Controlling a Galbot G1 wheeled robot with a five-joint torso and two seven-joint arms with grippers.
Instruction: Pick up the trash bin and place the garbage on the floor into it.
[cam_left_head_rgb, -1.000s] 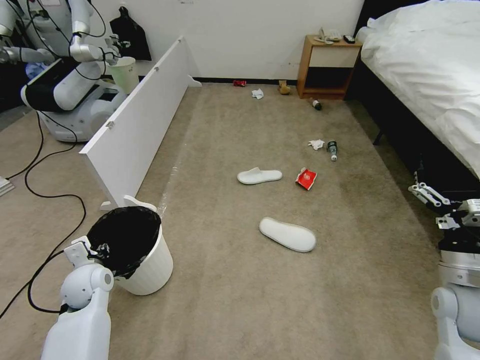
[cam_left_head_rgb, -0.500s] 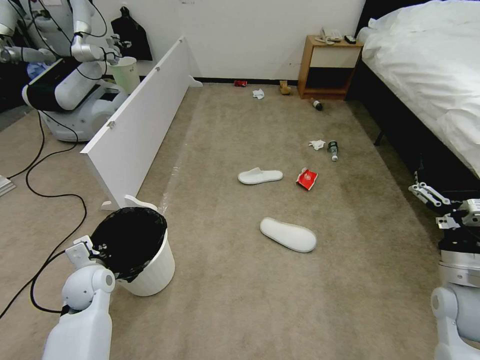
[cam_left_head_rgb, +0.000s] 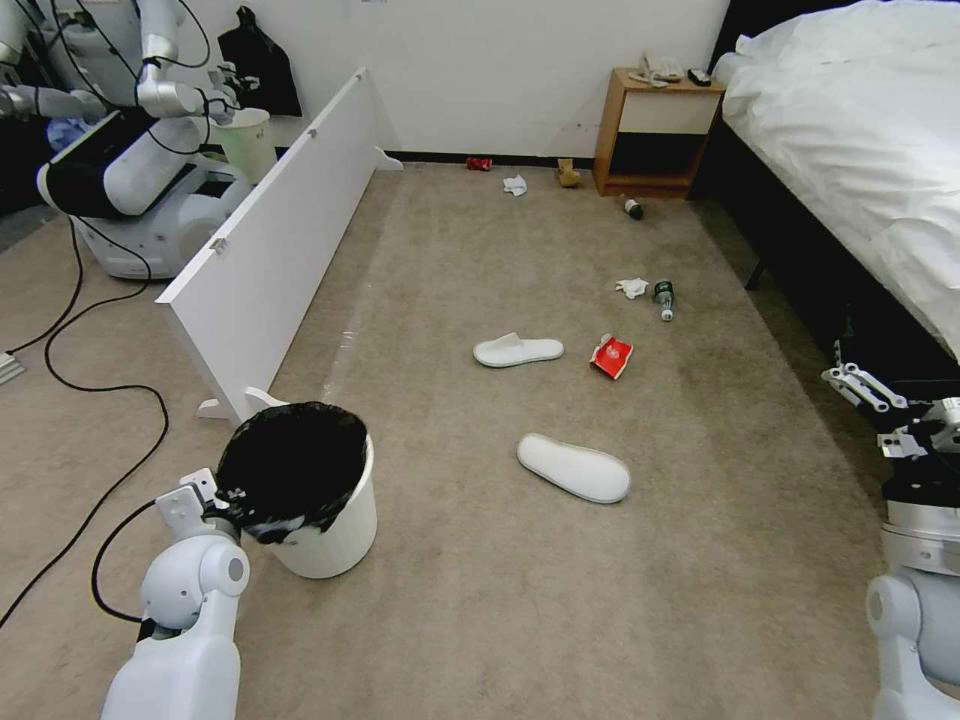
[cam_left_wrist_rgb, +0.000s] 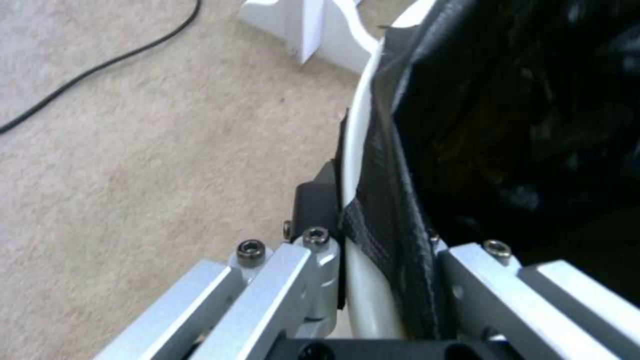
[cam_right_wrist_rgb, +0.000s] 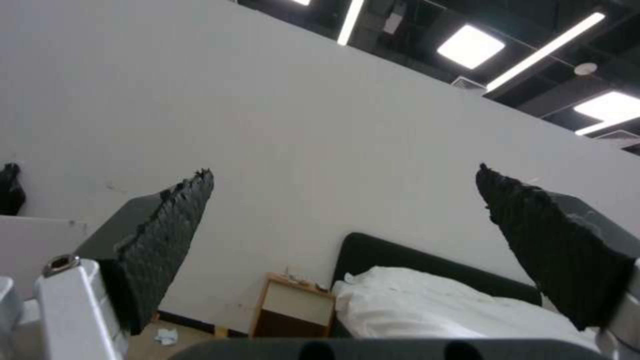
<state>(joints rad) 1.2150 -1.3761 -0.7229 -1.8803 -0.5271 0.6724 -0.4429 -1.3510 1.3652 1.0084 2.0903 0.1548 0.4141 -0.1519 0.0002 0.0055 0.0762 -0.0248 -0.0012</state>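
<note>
The white trash bin (cam_left_head_rgb: 330, 530), lined with a black bag, stands on the beige carpet floor (cam_left_head_rgb: 480, 620) at the near left. My left gripper (cam_left_head_rgb: 228, 512) is shut on its near rim; the left wrist view has one finger (cam_left_wrist_rgb: 313, 205) outside the rim (cam_left_wrist_rgb: 357, 165) and the other inside the bag. Garbage lies ahead: two white slippers (cam_left_head_rgb: 518, 350) (cam_left_head_rgb: 574, 468), a red-white wrapper (cam_left_head_rgb: 611, 356), a tissue (cam_left_head_rgb: 631, 288), a bottle (cam_left_head_rgb: 663, 298). Farther off are another bottle (cam_left_head_rgb: 632, 208), a tissue (cam_left_head_rgb: 515, 185), a red can (cam_left_head_rgb: 479, 164) and tan paper (cam_left_head_rgb: 568, 175). My right gripper (cam_left_head_rgb: 865, 390) hangs open at the right beside the bed, pointing up at the wall (cam_right_wrist_rgb: 343, 200).
A long white board (cam_left_head_rgb: 270, 250) stands on edge at the left, just behind the bin. Beyond it is another robot (cam_left_head_rgb: 130, 170) with a pale bucket (cam_left_head_rgb: 247, 140); black cables (cam_left_head_rgb: 100, 400) trail on the carpet. A nightstand (cam_left_head_rgb: 655, 130) and bed (cam_left_head_rgb: 860, 150) bound the right.
The bin, held by my left gripper, has moved to the right and a little away from the board's foot. The right arm has stayed put.
</note>
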